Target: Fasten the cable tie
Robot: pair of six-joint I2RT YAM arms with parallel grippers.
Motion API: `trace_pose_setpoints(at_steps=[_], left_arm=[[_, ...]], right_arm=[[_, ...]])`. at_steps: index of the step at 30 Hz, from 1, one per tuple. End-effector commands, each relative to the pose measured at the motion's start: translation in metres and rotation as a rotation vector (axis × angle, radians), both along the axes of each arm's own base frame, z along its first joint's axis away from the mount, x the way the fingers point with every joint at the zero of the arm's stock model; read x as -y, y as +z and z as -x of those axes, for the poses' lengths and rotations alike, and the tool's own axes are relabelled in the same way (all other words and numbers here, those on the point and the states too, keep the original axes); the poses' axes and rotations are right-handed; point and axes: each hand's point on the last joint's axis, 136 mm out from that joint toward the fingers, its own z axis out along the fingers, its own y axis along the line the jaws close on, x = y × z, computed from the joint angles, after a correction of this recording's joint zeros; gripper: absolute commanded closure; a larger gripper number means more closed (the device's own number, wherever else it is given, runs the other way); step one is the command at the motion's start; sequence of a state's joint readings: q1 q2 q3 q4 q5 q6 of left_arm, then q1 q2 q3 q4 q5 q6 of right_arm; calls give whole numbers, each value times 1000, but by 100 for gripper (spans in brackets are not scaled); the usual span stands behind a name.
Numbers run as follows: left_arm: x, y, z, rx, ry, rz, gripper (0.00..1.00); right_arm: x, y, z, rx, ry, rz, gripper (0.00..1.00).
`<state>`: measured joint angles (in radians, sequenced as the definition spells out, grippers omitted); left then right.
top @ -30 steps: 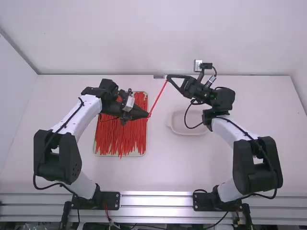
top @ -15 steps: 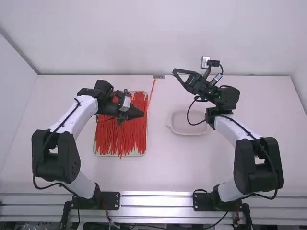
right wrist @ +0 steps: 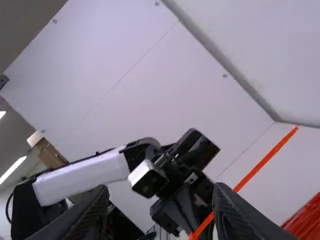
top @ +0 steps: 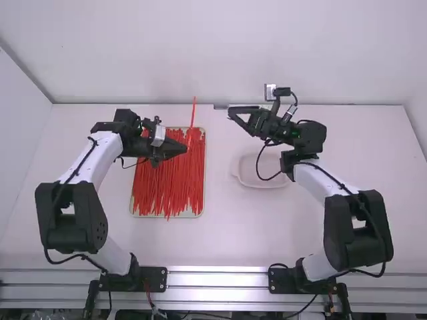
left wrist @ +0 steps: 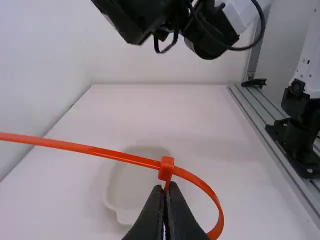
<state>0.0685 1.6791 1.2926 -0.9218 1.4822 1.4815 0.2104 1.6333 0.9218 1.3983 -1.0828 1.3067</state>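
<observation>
My left gripper [top: 181, 149] hovers over the far end of the tray and is shut on a single red cable tie [top: 193, 110], whose tail sticks out toward the back wall. In the left wrist view the fingers [left wrist: 163, 196] pinch the tie just below its head [left wrist: 166, 168]. The strap runs through the head in a loose loop [left wrist: 212, 200]. My right gripper [top: 235, 115] hangs open and empty in the air to the right of the tie, apart from it. Its own view shows the left arm [right wrist: 165, 172] and the tie [right wrist: 260, 161] beyond its spread fingers [right wrist: 90, 215].
A pile of loose red cable ties [top: 167, 183] fills a flat tray [top: 203, 175] left of centre. A white bowl [top: 260, 172] sits under the right arm. The aluminium rail [top: 213, 273] borders the table's near edge.
The right gripper let go of the tie's tail and now stands open. The left arm drew back to the left with the tie, whose tail swung from leaning right to pointing more straight at the back wall.
</observation>
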Motion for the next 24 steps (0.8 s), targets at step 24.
trace_pose_setpoints(at_steps=[24], left_arm=[[47, 68, 11, 127, -154, 49, 99]], right_arm=[[-50, -19, 9, -36, 44, 67, 43]])
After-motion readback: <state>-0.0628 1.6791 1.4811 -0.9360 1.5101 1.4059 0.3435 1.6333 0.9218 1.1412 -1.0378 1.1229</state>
